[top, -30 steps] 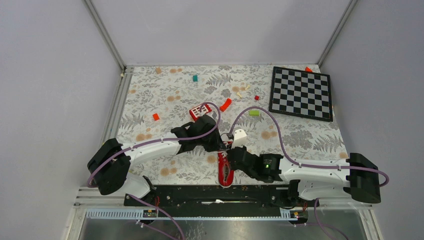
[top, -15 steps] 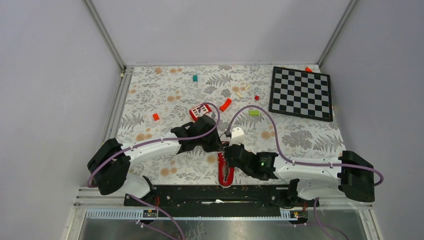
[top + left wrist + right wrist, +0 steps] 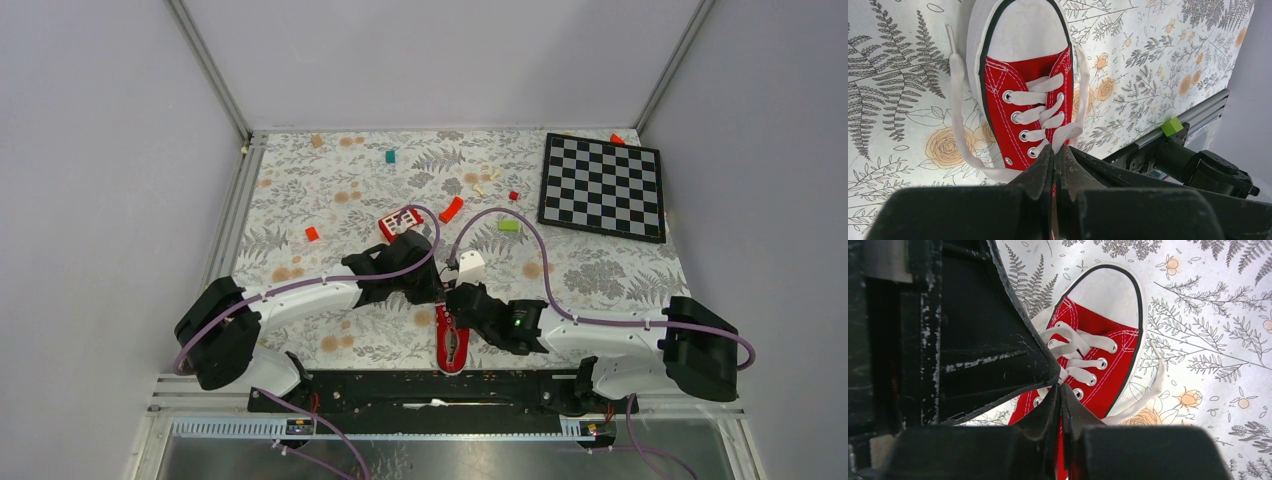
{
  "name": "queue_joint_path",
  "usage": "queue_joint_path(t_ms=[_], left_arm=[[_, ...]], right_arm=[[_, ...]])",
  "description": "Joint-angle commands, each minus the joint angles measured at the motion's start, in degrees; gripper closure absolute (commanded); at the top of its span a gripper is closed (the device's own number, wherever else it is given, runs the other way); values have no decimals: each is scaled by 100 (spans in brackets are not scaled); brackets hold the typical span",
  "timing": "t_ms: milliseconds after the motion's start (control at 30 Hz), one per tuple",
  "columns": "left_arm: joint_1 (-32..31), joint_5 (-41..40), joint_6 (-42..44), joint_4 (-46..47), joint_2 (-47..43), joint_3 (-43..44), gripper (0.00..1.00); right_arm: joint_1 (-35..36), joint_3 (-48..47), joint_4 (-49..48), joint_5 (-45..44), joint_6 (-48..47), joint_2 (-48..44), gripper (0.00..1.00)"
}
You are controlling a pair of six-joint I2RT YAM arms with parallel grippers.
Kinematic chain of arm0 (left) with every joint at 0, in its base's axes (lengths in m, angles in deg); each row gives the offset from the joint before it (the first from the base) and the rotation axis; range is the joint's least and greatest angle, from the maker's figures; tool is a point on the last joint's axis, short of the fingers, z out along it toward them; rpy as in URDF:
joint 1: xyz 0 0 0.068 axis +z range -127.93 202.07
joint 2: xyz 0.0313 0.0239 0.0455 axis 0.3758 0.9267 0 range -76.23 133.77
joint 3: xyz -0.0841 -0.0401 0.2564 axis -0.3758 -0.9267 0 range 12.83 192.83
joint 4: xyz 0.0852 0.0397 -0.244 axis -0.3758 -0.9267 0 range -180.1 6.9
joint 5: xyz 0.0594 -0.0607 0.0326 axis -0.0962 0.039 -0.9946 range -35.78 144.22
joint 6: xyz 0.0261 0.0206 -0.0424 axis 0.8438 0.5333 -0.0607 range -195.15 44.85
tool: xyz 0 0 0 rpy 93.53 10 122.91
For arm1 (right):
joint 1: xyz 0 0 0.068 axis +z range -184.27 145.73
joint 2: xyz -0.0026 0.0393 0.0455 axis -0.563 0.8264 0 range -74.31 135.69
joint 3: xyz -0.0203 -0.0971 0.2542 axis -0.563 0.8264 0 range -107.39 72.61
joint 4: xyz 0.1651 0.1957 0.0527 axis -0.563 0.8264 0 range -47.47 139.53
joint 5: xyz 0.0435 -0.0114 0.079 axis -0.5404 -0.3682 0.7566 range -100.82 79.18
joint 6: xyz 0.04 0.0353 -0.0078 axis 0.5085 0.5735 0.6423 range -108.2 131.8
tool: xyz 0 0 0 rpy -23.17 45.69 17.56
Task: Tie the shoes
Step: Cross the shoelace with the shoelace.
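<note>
the small red canvas sneaker (image 3: 451, 343) lies at bottom centre of the top view. the right arm's fingers (image 3: 1074, 414) have slid up-left and now sit pressed together beside the left fingers (image 3: 1040, 170), which pinch a white lace (image 3: 1068, 131). a two-handed pull looks close.

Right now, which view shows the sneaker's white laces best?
Left wrist: the laces show row by row, loose ends trailing on both sides. Right wrist shows them partly blocked; top external shows the sneaker tiny.

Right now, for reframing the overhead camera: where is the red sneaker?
Top view: the sneaker lies centred at the near table edge, just ahead of the black base rail, under the left fingers and right fingers.
</note>
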Motion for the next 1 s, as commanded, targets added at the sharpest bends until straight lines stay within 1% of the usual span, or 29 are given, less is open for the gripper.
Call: queue_joint_path(t_ms=[0,233,467,500,667,767,867,967], left_arm=[[-22,-145,-18,158,-129,166,100],[-22,-175,-18,191,-129,166,100],[-22,-88,56,469,-110,70,100],[-23,-10,92,525,-88,69,99],[-20,289,189,669,86,136,81],[-7,336,182,734,121,108,76],[5,367,184,811,101,71,75],[27,326,156,889,63,24,81]], right_arm=[[-76,-30,-215,-143,-108,-209,99],[-74,106,-232,-101,-57,-388,100],[-71,257,-224,50,51,-602,100],[-74,267,-219,75,68,-614,100],[-71,366,-223,134,159,-672,100],[-75,435,-233,98,183,-756,100],[-72,468,-226,78,192,-795,100],[-74,472,-234,92,199,-793,100]])
